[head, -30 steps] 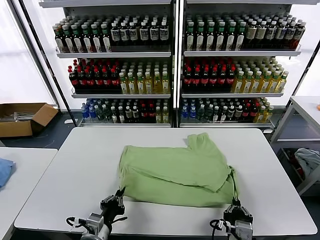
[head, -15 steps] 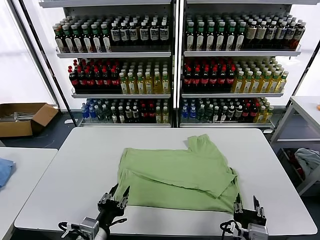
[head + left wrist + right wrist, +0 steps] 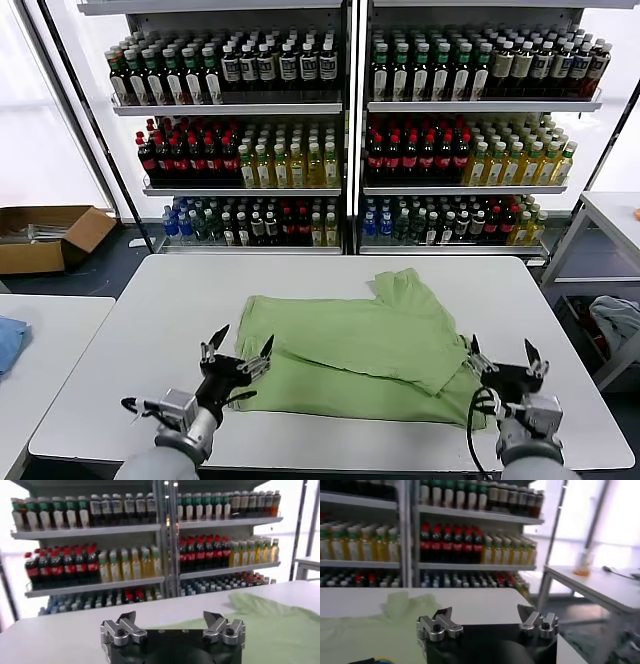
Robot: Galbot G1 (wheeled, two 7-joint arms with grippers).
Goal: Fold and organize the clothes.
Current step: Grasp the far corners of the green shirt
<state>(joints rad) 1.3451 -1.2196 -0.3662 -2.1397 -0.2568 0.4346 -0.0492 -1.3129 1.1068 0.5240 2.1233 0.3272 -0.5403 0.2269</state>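
Hovering over the near edge of the white rectangular table [image 3: 130, 330], the left gripper [image 3: 237, 353] has its two metal fingers spread wide with nothing between them, poised just above the near-left corner of the light green short-sleeved shirt [image 3: 355, 350]. From its own wrist camera that left gripper [image 3: 173, 623] shows the same wide gap, the fingertips pointing out across the tabletop [image 3: 65, 630] with the green cloth [image 3: 270, 625] spreading away on one side.

Over at the near-right corner of the garment, the right gripper [image 3: 503, 358] is likewise splayed open and empty, held up beside the cloth's edge rather than pinching it. Its wrist camera shows the right gripper [image 3: 487, 621] with both fingers well apart, the green fabric [image 3: 365, 630] lying flat on the table [image 3: 470, 597] beyond them.

The shirt itself lies near the middle of the table, plain green side up, partly folded: one layer is laid diagonally over another, and a sleeve sticks out toward the far edge.

Behind the table stand tall white shelving racks [image 3: 345, 105] packed with rows of bottled drinks [image 3: 260, 155]. An open brown cardboard box [image 3: 45, 235] sits on the floor to the left, and a second white table [image 3: 40, 350] stands beside the main one on that side.
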